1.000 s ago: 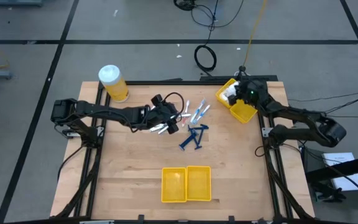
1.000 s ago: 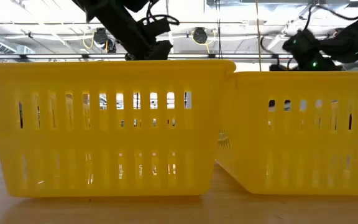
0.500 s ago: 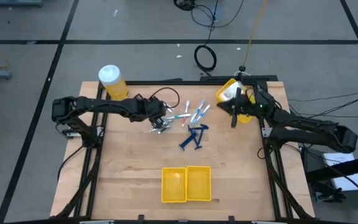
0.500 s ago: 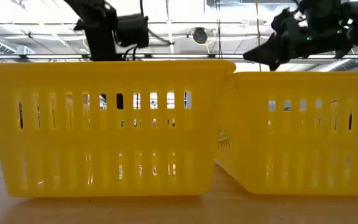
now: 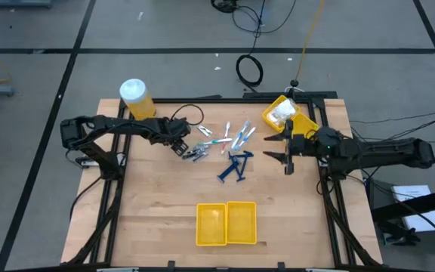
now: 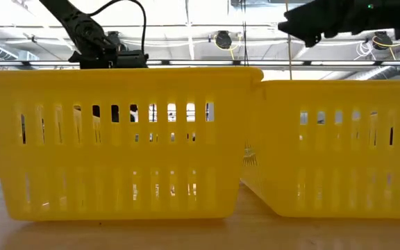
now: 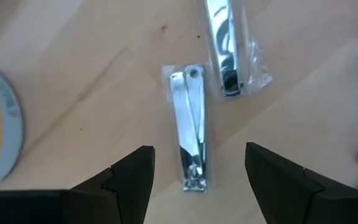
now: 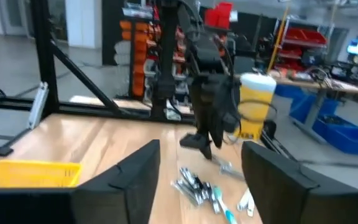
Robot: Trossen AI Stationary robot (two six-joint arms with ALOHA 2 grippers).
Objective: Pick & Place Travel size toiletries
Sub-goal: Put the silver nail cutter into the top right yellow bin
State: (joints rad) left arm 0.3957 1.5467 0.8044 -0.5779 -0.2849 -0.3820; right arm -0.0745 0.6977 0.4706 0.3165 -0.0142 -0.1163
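Left pincer open above clipper, probably.

bins: 4 | jar: 1 | razors: 2 | arms: 2

No text, label, brand, number or sign can be read anywhere in these views.
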